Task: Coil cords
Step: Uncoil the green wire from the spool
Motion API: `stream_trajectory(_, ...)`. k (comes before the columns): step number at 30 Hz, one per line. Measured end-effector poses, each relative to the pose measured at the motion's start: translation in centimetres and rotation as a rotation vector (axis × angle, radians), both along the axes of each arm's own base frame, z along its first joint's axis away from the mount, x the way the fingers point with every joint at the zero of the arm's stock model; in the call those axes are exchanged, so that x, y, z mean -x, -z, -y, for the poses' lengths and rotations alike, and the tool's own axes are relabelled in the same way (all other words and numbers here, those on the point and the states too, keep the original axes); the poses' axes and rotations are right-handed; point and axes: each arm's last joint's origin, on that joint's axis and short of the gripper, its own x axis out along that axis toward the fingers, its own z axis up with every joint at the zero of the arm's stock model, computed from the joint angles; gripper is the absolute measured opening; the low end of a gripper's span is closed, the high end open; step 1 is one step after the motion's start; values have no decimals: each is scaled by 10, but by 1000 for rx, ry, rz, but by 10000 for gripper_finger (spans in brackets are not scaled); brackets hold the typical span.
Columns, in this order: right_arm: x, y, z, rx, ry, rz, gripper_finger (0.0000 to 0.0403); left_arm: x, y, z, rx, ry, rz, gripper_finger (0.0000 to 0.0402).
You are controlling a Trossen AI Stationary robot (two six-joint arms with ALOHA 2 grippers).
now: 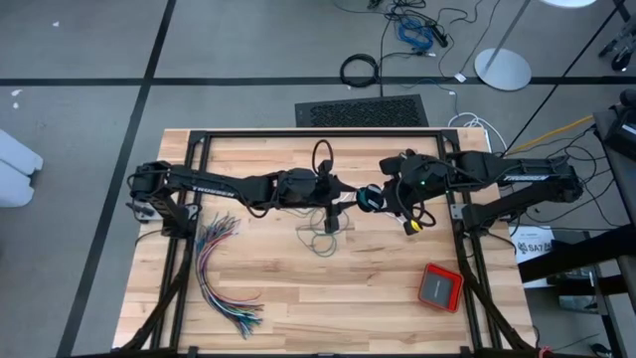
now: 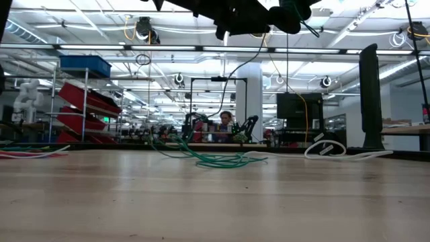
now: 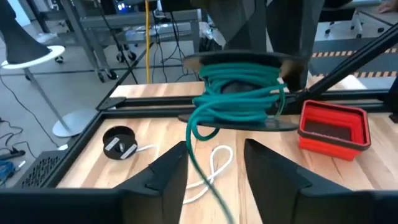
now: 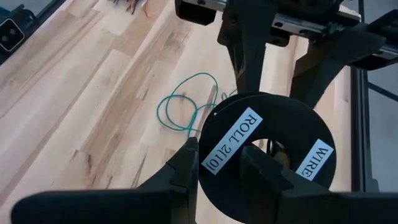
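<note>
My right gripper point(image 4: 217, 163) holds a black spool point(image 4: 267, 158), labelled "ROLL" and "WIRE", above the table's middle. The teal-green cord point(image 3: 239, 93) is partly wound on it. One strand point(image 3: 202, 171) drops from the spool between the open fingers of my left gripper point(image 3: 214, 174), which faces the spool point(image 1: 370, 198) from the table's left. The strand touches neither finger. The cord's other end lies in loose loops point(image 1: 320, 242) on the table below. Another black spool point(image 3: 118, 143) lies on the wood, and its white cord point(image 3: 214, 163) trails beside it. My right gripper is shut on the spool at the labelled flange point(image 4: 227, 146), coming from the table's right and slanting down. The fingers point(image 4: 186, 165) stand either side of the "ROLL" label. Where they meet the spool is hidden by the fingers themselves. The spool is lifted clear of the table.
A fanned bundle of many-coloured wires point(image 1: 224, 273) lies at the near left. A red collapsible container point(image 1: 440, 286) sits at the near right. The black metal frame point(image 1: 318, 132) runs along the table's edges.
</note>
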Motion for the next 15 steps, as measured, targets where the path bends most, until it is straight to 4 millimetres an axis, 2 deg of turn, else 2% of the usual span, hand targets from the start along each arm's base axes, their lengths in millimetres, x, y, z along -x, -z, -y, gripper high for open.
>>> stream_trajectory(11,3,3,0,-10,11,-51,78,1,1,-1,-50,-9,-21,56)
stream_trajectory(15,7,6,0,-26,30,-98,78,3,-4,1,-81,-4,-8,12)
